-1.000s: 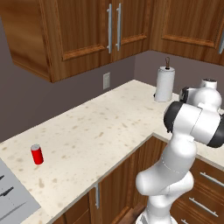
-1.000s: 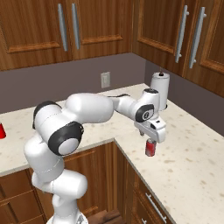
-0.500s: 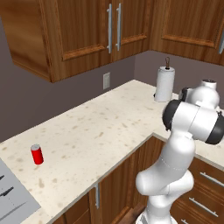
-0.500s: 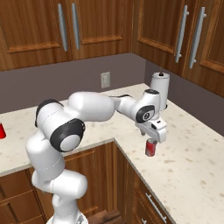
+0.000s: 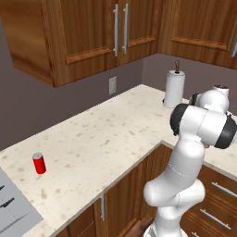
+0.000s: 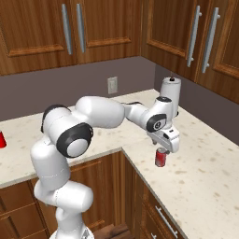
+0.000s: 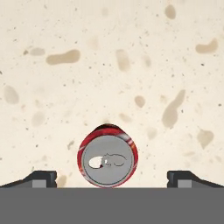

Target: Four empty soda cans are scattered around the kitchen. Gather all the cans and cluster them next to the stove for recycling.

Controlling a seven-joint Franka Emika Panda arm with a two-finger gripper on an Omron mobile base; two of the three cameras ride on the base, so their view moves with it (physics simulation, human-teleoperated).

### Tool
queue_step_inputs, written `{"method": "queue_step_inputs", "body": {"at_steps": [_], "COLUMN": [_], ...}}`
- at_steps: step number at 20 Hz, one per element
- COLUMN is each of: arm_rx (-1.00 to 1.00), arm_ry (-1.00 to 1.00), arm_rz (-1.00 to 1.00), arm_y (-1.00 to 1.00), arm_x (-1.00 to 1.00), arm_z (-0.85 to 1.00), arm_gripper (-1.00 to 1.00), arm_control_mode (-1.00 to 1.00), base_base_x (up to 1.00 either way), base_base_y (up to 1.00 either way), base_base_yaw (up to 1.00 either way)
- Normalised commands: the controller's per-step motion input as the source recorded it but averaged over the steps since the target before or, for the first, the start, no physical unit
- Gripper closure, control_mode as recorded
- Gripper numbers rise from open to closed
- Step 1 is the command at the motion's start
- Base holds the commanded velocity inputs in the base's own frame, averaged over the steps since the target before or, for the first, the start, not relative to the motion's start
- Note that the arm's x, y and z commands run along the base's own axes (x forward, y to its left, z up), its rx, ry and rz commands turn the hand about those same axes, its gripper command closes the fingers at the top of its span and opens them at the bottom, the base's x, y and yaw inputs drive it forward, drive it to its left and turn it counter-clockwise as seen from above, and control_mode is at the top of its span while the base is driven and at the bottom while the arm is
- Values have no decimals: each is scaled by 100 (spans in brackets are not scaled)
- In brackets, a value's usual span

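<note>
On speckled stone counter (image 7: 131, 52), spread fingers (image 7: 41, 178) flank a round silver-topped red can (image 7: 108, 157).

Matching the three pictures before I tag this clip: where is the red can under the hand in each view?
Left base view: not in it; the arm stands in front of that stretch of counter. The red can there is another one.
Right base view: right of centre, upright on the counter, just below the open hand: the can.
Hand view: bottom centre, seen top-down, between the fingertips.
Shared landmark: paper towel roll.
</note>
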Motion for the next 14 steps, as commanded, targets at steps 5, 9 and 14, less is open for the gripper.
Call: {"method": "queue_step_inputs", "body": {"at_steps": [5, 9, 14], "arm_rx": [0, -2, 0], "arm_ry": [-1, -4, -2], "arm_rz": [0, 0, 0], "arm_y": [-5, 3, 0], "arm_x": [1, -1, 0], "arm_z": [-8, -10, -10], "arm_gripper": [-100, -100, -100], "arm_control_mode": [-100, -100, -100], "base_base_x": [0, 0, 0], "base_base_y": [0, 0, 0], "base_base_yaw": [0, 0, 0]}}
